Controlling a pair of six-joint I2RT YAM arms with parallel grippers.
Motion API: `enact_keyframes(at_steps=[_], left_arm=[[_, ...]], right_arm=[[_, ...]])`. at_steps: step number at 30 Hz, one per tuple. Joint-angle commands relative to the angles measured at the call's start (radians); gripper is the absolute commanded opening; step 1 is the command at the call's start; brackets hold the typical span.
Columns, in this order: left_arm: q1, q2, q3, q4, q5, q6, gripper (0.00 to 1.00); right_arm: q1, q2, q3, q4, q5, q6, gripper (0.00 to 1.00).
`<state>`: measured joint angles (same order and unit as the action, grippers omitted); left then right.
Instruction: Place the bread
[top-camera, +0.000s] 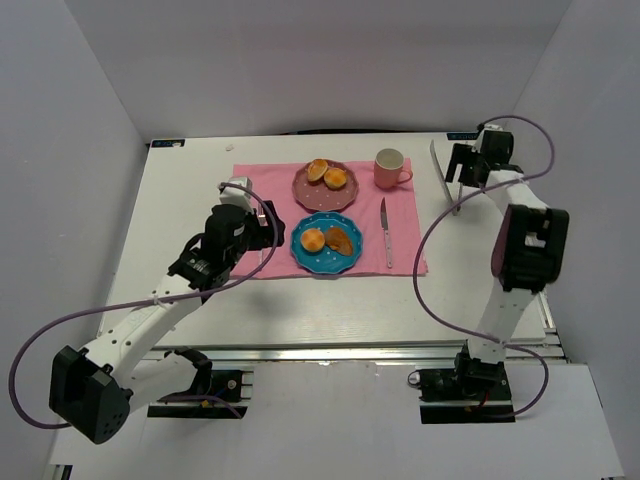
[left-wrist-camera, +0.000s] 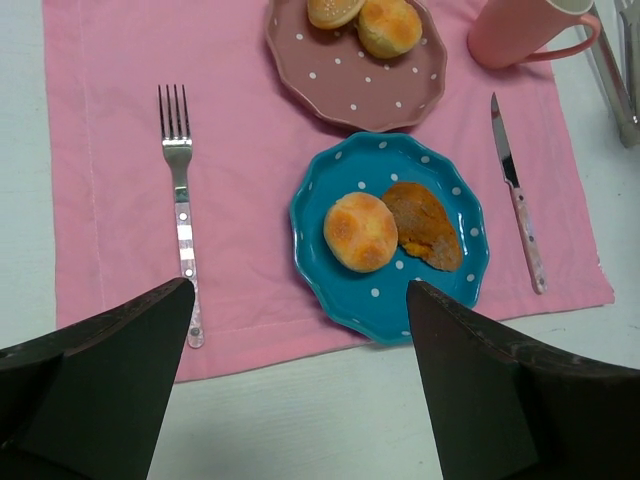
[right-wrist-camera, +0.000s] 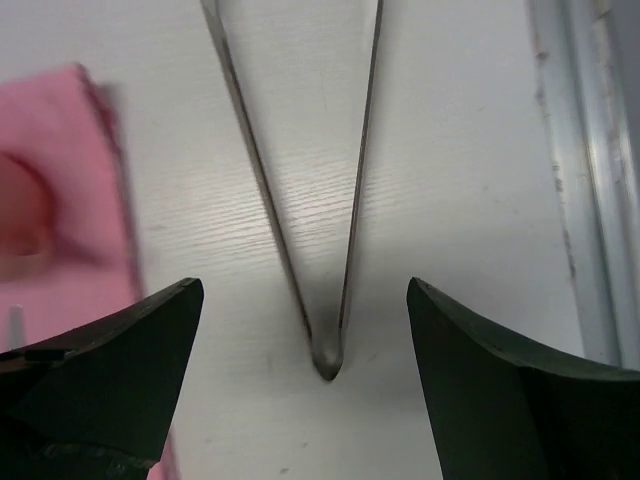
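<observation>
While the left tool (left-wrist-camera: 300, 290) hangs with its fingers spread wide and nothing between them, the near edge of the pink mat (left-wrist-camera: 100, 150) and bare white counter (left-wrist-camera: 300, 420) show in the gap. Just ahead of that gap, slightly toward the right finger, sits a blue plate (left-wrist-camera: 310, 215). It carries a round roll (left-wrist-camera: 360, 232) touching a longer pastry (left-wrist-camera: 422, 225) on the roll's right. Ahead of the left finger a fork (left-wrist-camera: 180, 200) lies on the mat, with open mat between it and the plate. Beyond the blue plate, a pink plate (left-wrist-camera: 400, 85) holds two more rolls (left-wrist-camera: 388, 25) side by side. A mug (left-wrist-camera: 520, 35) stands farther right, and a knife (left-wrist-camera: 518, 200) lies near the mat's right edge, ahead of the right finger.

The right tool (right-wrist-camera: 305, 290) is likewise spread and empty, over bare counter. The closed end of metal tongs (right-wrist-camera: 326, 362) lies between its fingers, the arms running ahead. The mat's edge is off its left finger, the counter's metal rail (right-wrist-camera: 590, 150) off its right.
</observation>
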<state>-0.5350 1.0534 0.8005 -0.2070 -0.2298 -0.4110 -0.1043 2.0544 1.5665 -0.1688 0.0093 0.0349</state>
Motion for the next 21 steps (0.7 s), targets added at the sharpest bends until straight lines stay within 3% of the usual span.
enact_keyframes(at_steps=[1, 9, 17, 21], left_arm=[[0.001, -0.047, 0.040, -0.015, -0.031, -0.012, 0.98], [0.000, -0.138, 0.022, -0.026, -0.036, -0.054, 0.98], [0.000, -0.204, 0.012, -0.042, 0.062, -0.031, 0.98], [0.000, -0.199, 0.031, -0.055, 0.067, -0.009, 0.98]], right_arm=[[0.023, -0.346, -0.200, 0.100, 0.011, 0.135, 0.89], [0.187, -0.963, -0.685, 0.129, -0.104, 0.229, 0.89], [0.218, -1.336, -0.868, -0.017, -0.146, 0.327, 0.89], [0.218, -1.415, -0.895, -0.081, -0.143, 0.332, 0.89]])
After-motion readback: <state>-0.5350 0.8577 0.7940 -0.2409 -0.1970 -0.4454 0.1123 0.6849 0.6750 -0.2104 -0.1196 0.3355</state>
